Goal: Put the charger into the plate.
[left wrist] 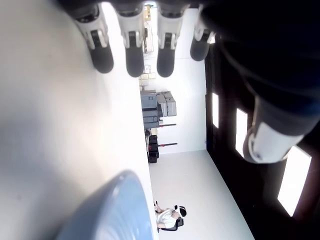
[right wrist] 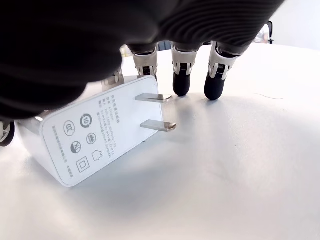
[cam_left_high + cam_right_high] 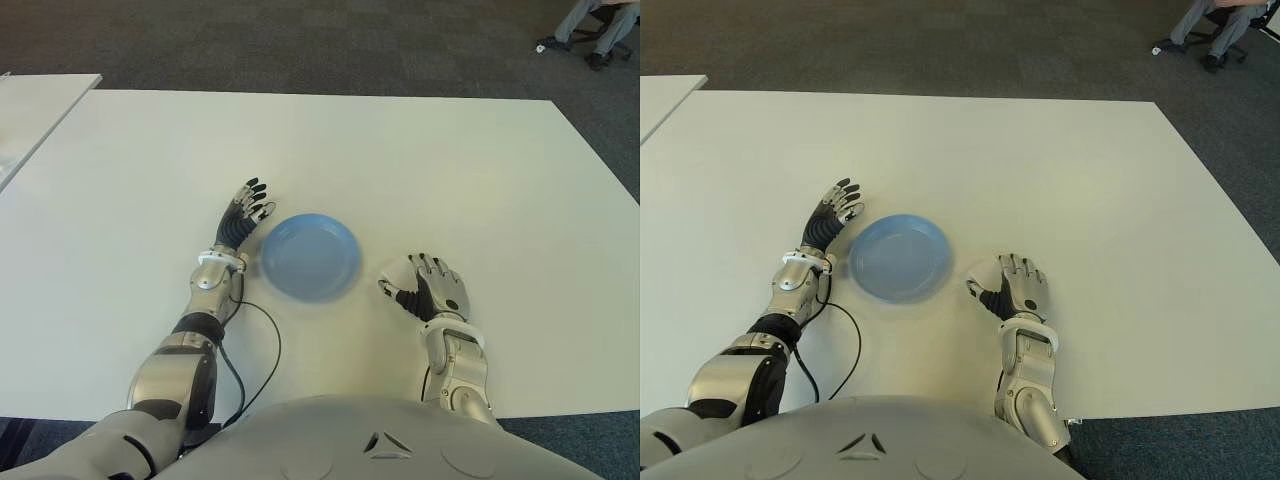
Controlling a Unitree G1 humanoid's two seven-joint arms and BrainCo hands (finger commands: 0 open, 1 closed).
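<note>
Charger under the right robot hand, plate waiting beside it

On the white surface (image 3: 420, 160), the left robot hand (image 3: 243, 222) shows just left of the blue plate (image 3: 310, 256), fingers spread and holding nothing, apparently kept clear; just right of the plate, the right robot hand (image 3: 432, 289) covers the white charger (image 2: 90, 135), fingers spread over it, prongs pointing out, seemingly set for a lift toward the empty plate

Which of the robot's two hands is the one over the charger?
The right hand, just right of the blue plate: its wrist view shows the white charger under its fingers. The left hand holds nothing.
</note>
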